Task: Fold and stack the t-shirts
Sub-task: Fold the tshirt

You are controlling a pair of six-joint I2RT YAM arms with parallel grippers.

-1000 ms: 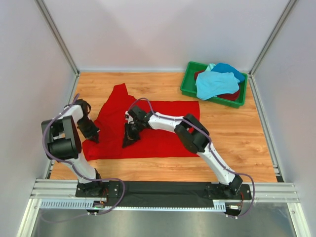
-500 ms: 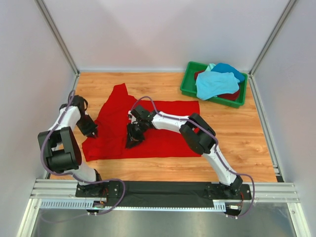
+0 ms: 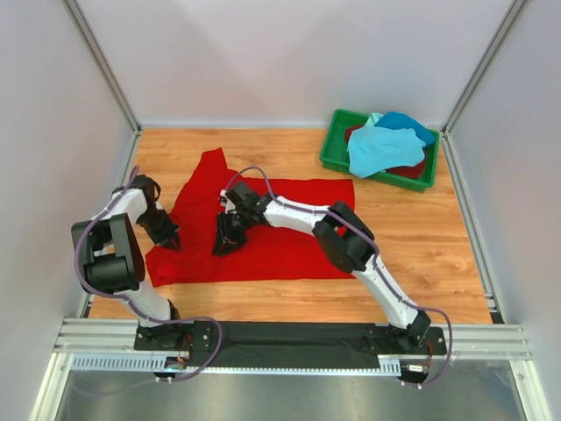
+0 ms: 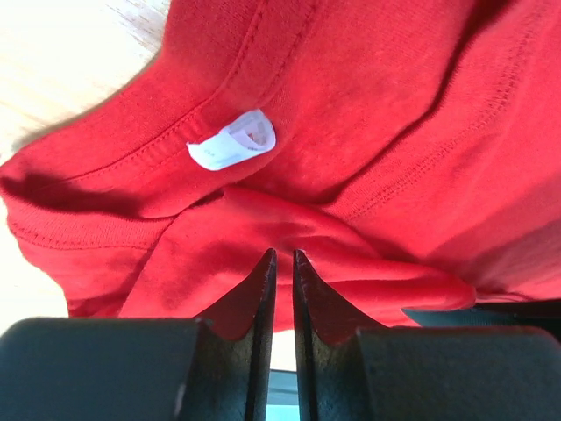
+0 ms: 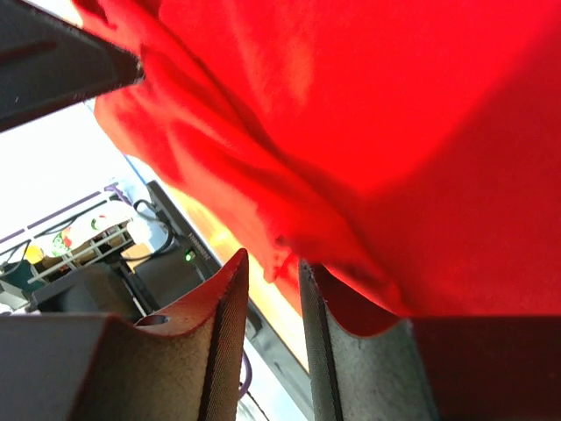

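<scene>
Far left of the green bin (image 3: 331, 151), the left hand (image 3: 166, 237) is narrowed, empty, above the red t-shirt (image 3: 289, 230) beside its collar. Nearer the bin, the right hand (image 3: 224, 244) is closing on mid-cloth, likely to carry a fold across. The shirt lies spread on the counter (image 3: 412, 241).

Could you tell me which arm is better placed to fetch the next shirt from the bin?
Right, probably: the green bin sits back right; the left gripper hovers empty over the red t-shirt far left.

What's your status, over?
Left gripper nearly shut, empty, above red t-shirt near its collar. Right gripper closing on a mid-shirt fold. Shirt part-spread on table. Nothing in the way; green bin far right.
</scene>
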